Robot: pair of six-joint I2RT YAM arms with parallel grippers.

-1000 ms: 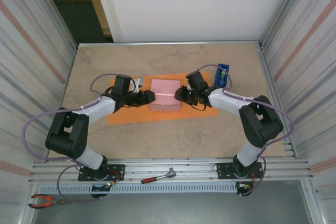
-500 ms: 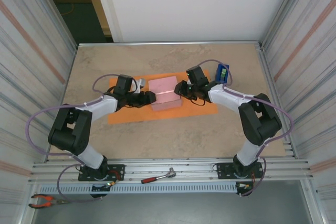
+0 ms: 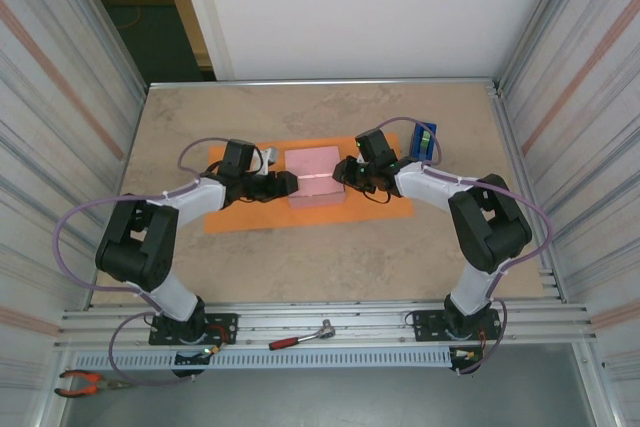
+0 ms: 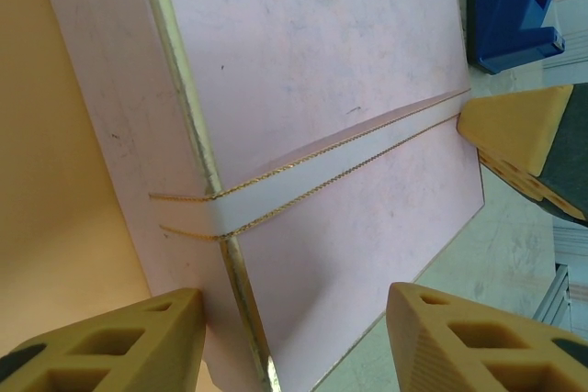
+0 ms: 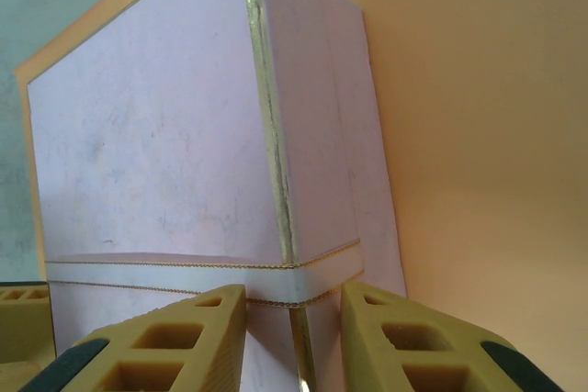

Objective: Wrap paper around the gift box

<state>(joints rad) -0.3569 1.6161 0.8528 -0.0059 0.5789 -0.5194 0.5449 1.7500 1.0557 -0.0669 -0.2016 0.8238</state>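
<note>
near rail: ribbed aluminium rail (image 3: 330,319) along the front; a red-handled ratchet (image 3: 300,336) lies on it, orange-handled pliers (image 3: 85,381) lie at the lower left.
tabletop: tabletop (image 3: 330,267) is mottled tan, stone-like and matt.
paper: bright orange paper (image 3: 240,217), a plain rectangular sheet lying flat mid-tabletop under the box and both wrists.
gift box: pale pink gift box (image 3: 315,175), flat and rectangular, matt card faintly scuffed, with gilt edges. a white band (image 4: 276,204) trimmed in gold cord crosses its top. it sits on the middle of the paper, square with the sheet.
left fingers: left fingers (image 4: 110,341) are tan ribbed pads with hollow cells. they are released, spread astride a corner at the box's left end, one by the side wall and the other clear of the edge.
right fingers: right fingers (image 5: 156,341) have the same pads and are clenched on the box's right edge at the band.
change: a second ago the box lay slightly skewed to the sheet. its right end has since swung toward the far side, and the right wrist went with it.
tape dispenser: blue tape dispenser (image 3: 424,137) just beyond the right wrist, apart from the box.
in the way: both wrists cover the paper beside the box ends.
surround: corrugated metal walls (image 3: 60,97) at the sides, white panel (image 3: 370,7) at the back.
</note>
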